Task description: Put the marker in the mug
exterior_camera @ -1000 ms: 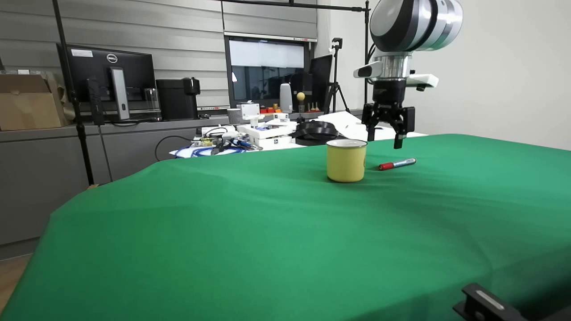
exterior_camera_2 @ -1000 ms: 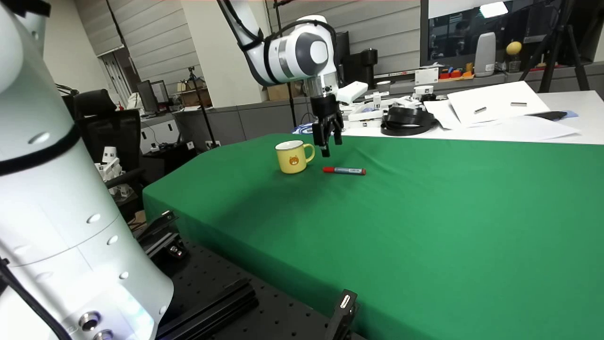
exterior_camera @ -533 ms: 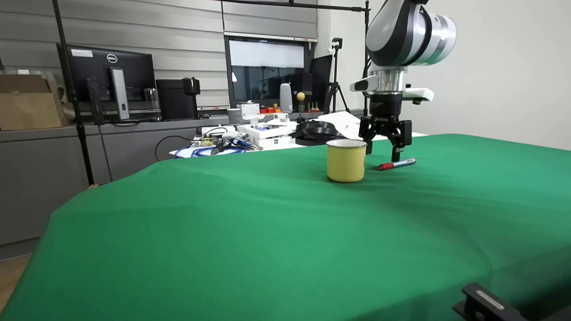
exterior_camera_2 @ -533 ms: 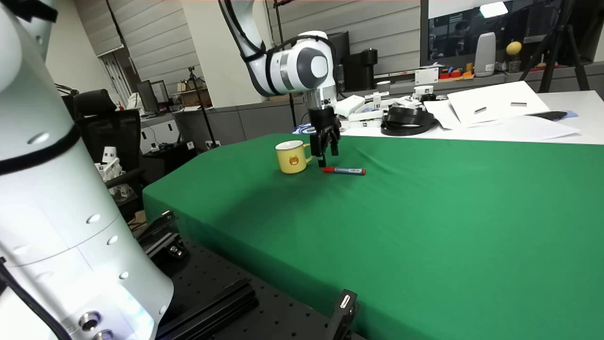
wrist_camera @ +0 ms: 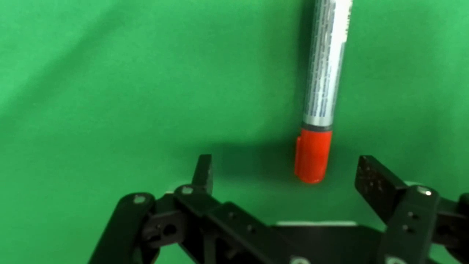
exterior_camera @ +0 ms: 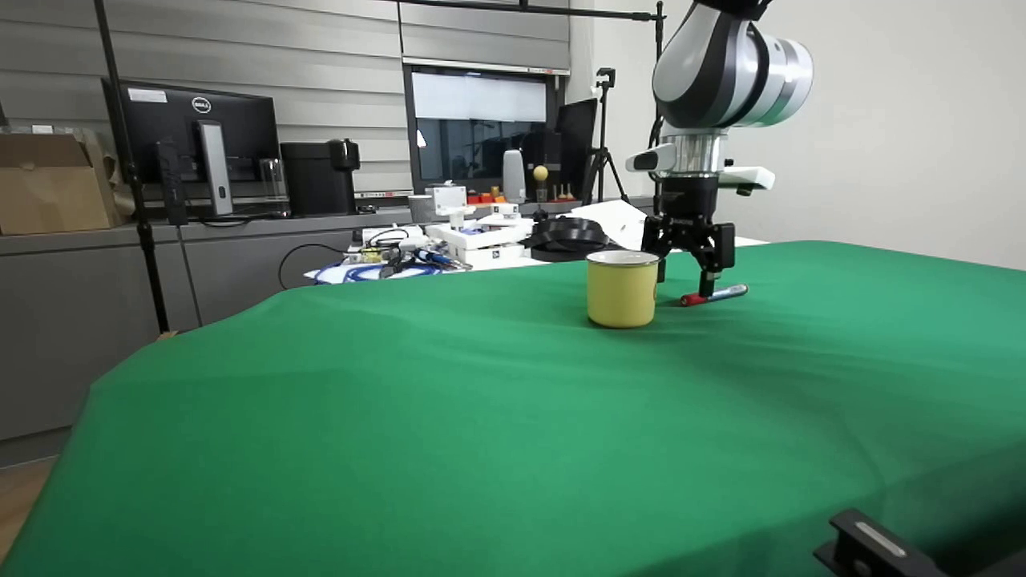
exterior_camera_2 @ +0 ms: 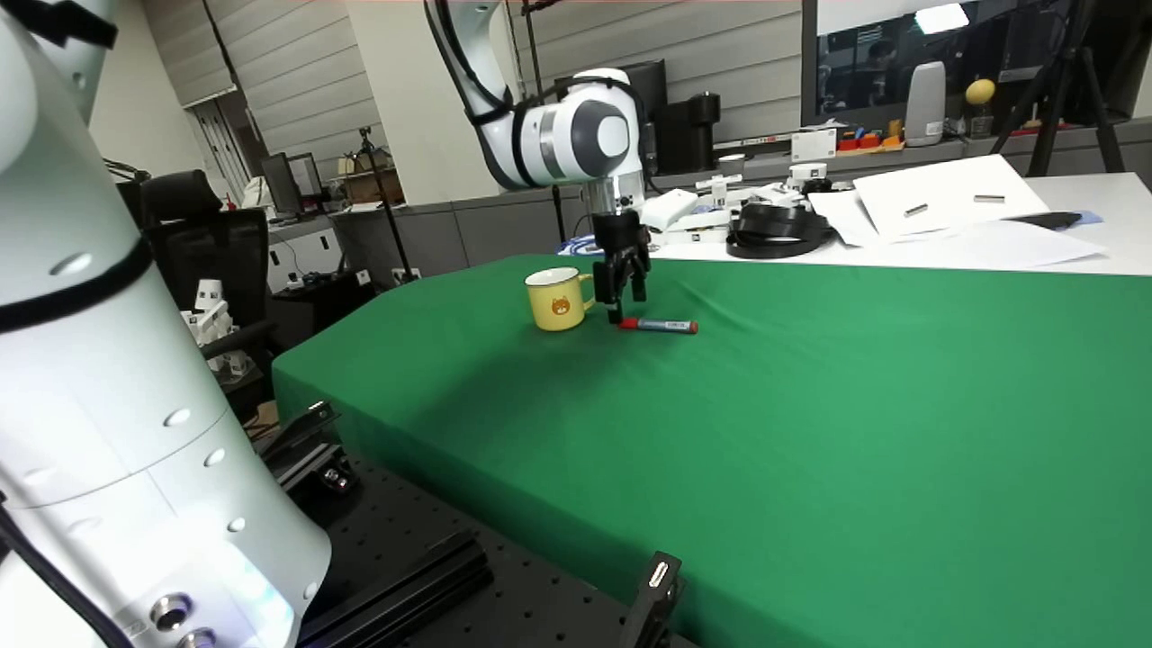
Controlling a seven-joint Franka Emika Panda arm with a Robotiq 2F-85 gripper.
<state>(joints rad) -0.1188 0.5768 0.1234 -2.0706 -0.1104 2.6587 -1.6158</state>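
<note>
The marker, with a red cap and a whitish body, lies on the green cloth in both exterior views (exterior_camera: 728, 292) (exterior_camera_2: 666, 326) and in the wrist view (wrist_camera: 324, 84). The pale yellow mug stands upright left of it in both exterior views (exterior_camera: 621, 292) (exterior_camera_2: 555, 301); it is out of the wrist view. My gripper (exterior_camera: 684, 286) is open and low over the marker's red-cap end, near the mug's handle side; it also shows in an exterior view (exterior_camera_2: 627, 309). In the wrist view the gripper (wrist_camera: 285, 157) has the cap between its spread fingers, nearer the right one, touching neither.
A green cloth (exterior_camera: 401, 417) covers the table. Beyond it a white table (exterior_camera_2: 1098, 202) holds papers, a black coil (exterior_camera_2: 778, 232) and white parts. The robot's white base (exterior_camera_2: 153, 405) stands beside the near edge.
My gripper has come down from above the cloth to the marker's cap end, also shifting slightly left in an exterior view. Its fingers stay open. The mug and marker have not moved.
</note>
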